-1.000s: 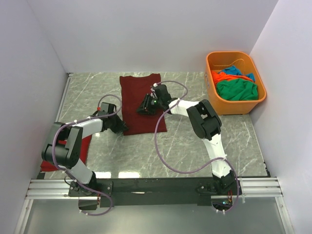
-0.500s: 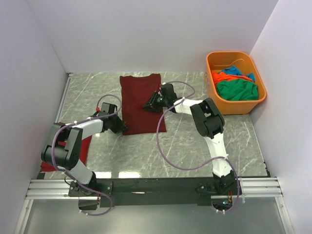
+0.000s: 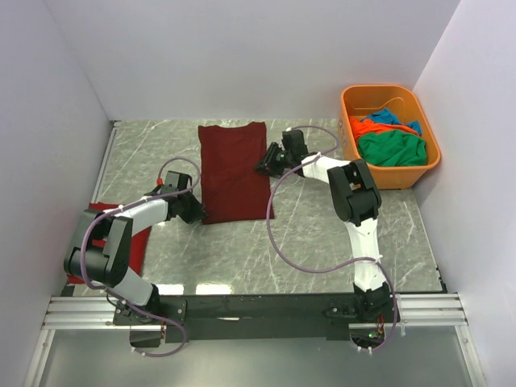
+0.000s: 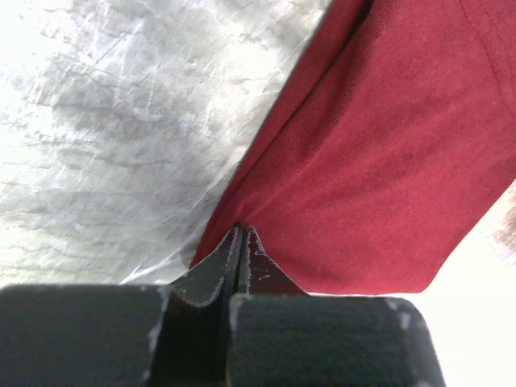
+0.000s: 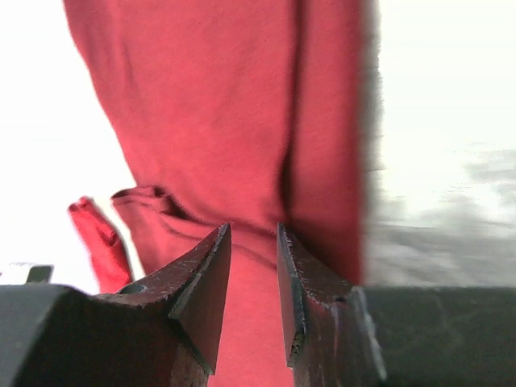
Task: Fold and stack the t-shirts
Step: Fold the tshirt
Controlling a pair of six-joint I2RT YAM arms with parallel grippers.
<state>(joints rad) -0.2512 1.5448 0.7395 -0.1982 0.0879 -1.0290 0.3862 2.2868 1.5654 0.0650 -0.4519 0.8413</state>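
A dark maroon t-shirt (image 3: 234, 173) lies flat on the marble table as a long folded strip. My left gripper (image 3: 196, 211) sits at its near left corner. In the left wrist view the jaws (image 4: 239, 231) are shut, with the tips pinching the hem of the maroon cloth (image 4: 387, 161). My right gripper (image 3: 263, 167) hovers at the shirt's right edge, open and empty, with the maroon cloth (image 5: 218, 105) below its jaws (image 5: 250, 230). A bright red t-shirt (image 3: 139, 246) lies at the near left, partly under my left arm.
An orange plastic tub (image 3: 389, 87) stands at the back right, holding a green shirt (image 3: 391, 149), an orange shirt (image 3: 369, 127) and a blue shirt (image 3: 393, 118). White walls close in the left, back and right sides. Purple cables loop over the table.
My right gripper has moved from over the middle of the maroon shirt rightward and back to its right edge. My left gripper has stayed at the near left corner.
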